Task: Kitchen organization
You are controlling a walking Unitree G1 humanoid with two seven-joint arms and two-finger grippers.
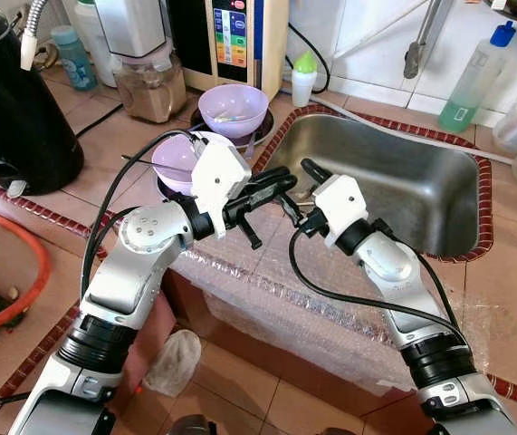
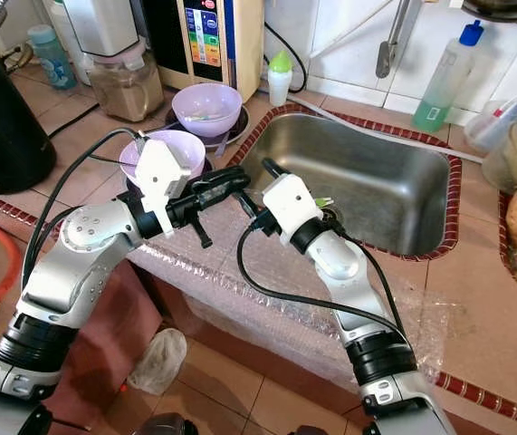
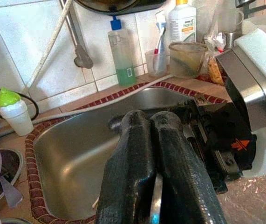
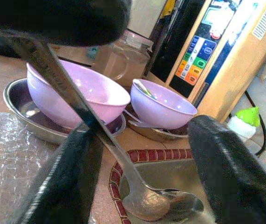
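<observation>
1. Left gripper [image 1: 272, 186] – fingers pressed together on a spoon [image 4: 137, 191], held over the near edge of the sink [image 1: 439, 204].
2. Right gripper [image 1: 305, 181] just beside it, fingers spread on either side of the spoon's handle – looks like a hand-over.
3. Behind them: two purple bowls [image 1: 233, 109] on metal plates [image 4: 16, 105], not yet cleared.
4. Judgement: early in the tidying; counter clutter untouched.

Metal spoon [image 4: 123, 163] over sink [image 1: 421, 195] corner.
Handle slants up toward the left gripper [image 1: 272, 188], whose fingers are closed on it; bowl end hangs low, just inside the sink rim, concave side up, shiny, wet-looking.
</observation>
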